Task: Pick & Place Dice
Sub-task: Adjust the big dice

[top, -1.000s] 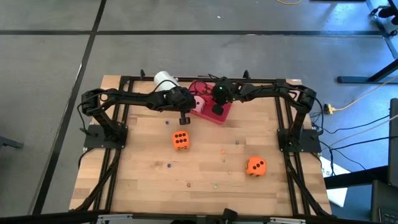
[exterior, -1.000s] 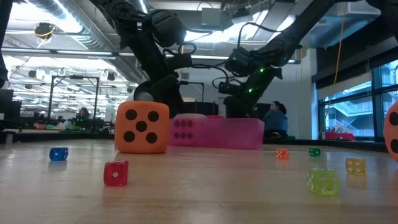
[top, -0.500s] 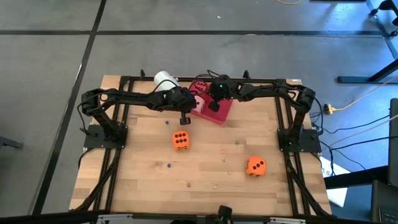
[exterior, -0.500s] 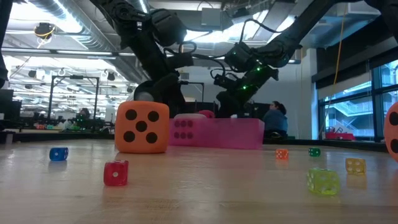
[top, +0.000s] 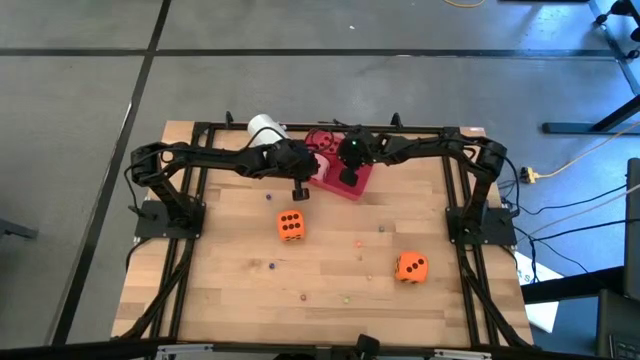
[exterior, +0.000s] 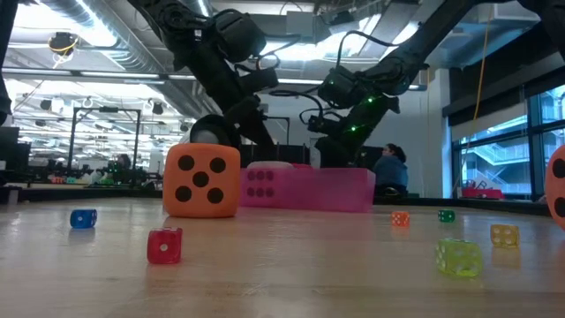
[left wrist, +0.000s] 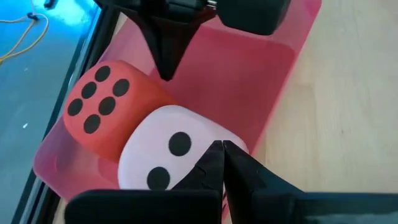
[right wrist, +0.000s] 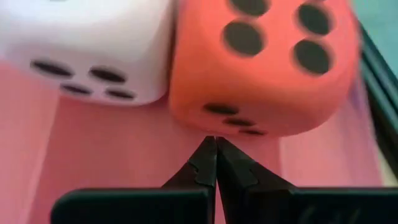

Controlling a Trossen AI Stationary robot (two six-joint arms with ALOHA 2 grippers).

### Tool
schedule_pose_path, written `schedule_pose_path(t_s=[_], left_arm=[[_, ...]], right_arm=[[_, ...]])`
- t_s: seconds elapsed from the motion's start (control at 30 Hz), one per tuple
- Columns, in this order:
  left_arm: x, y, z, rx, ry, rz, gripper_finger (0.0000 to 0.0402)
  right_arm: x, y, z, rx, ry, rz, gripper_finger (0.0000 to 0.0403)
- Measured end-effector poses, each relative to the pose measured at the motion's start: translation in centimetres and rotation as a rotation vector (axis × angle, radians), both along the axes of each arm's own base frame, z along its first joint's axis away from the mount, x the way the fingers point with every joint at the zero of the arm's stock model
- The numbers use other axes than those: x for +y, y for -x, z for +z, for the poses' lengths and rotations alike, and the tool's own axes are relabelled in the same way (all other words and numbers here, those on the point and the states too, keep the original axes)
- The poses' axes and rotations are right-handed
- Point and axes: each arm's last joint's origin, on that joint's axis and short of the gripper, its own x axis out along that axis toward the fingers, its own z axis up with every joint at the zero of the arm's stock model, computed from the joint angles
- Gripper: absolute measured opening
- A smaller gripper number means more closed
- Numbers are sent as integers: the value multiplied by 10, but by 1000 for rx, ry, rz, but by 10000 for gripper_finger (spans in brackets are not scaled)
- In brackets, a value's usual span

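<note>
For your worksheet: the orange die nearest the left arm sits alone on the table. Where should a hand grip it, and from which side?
Probably from straight above, closing on two opposite side faces of the orange die: it sits flat and square on the table with open wood all round it.

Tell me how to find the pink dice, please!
Look at the far edge of the wooden table, where the red-pink tray sits between the two arms. Two dice lie inside it, side by side. The pink dice is the pale, almost white one; its neighbour, the red dice, is much darker, and the two orange ones sit out on the wood.
</note>
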Motion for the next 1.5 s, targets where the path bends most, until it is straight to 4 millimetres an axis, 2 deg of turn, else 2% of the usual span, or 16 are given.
schedule_pose_path(t_s=[0.57, 0.87, 1.03, 1.3, 1.5], left_arm=[[0, 0, 0, 3, -7, -5, 3], [0, 0, 0, 3, -6, -5, 3], [0, 0, 0, 3, -6, -5, 3], [-2, -1, 0, 5, -5, -11, 3], [-4, -1, 0, 3, -5, -17, 3]], right_arm=[[-9, -9, 12, -130, 122, 7, 6], [-3, -2, 3, -25, 57, -12, 6], [-2, 0, 1, 35, 104, -88, 6], [-11, -8, -18, -13, 65, -138, 3], [-13, -23, -4, -90, 104, -126, 3]])
